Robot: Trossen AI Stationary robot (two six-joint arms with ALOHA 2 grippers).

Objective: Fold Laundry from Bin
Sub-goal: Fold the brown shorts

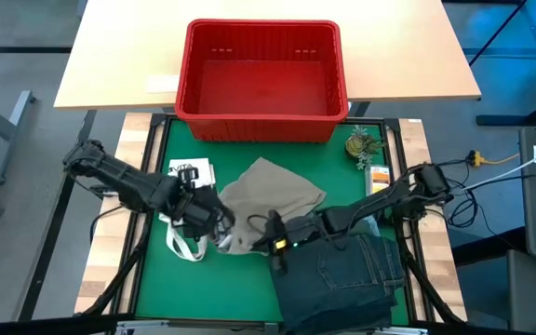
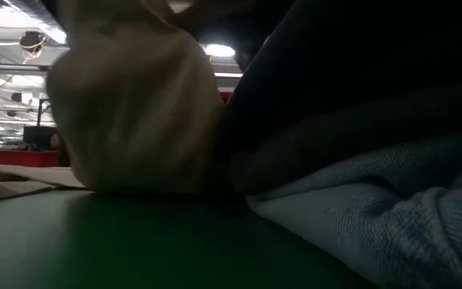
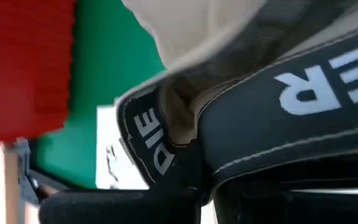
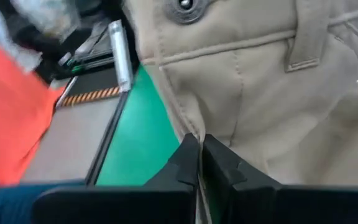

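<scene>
Folded jeans (image 1: pixel 342 274) at 6 o'clock on green bench (image 1: pixel 156 279), nearest camera. Khaki garment (image 1: pixel 273 200) at centre, pinched on its 6 o'clock edge by right hand (image 1: pixel 275 244), fingers pressed together on cloth. Left hand (image 1: pixel 214 221) at 9 o'clock edge, closed; khaki cloth pinched between fingers. Red bin (image 1: pixel 261 79) at 12 o'clock.

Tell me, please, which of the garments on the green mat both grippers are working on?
The khaki-beige trousers in the middle of the mat: the left gripper and right gripper meet at their near edge. The dark denim jeans lie folded beside them.
</scene>
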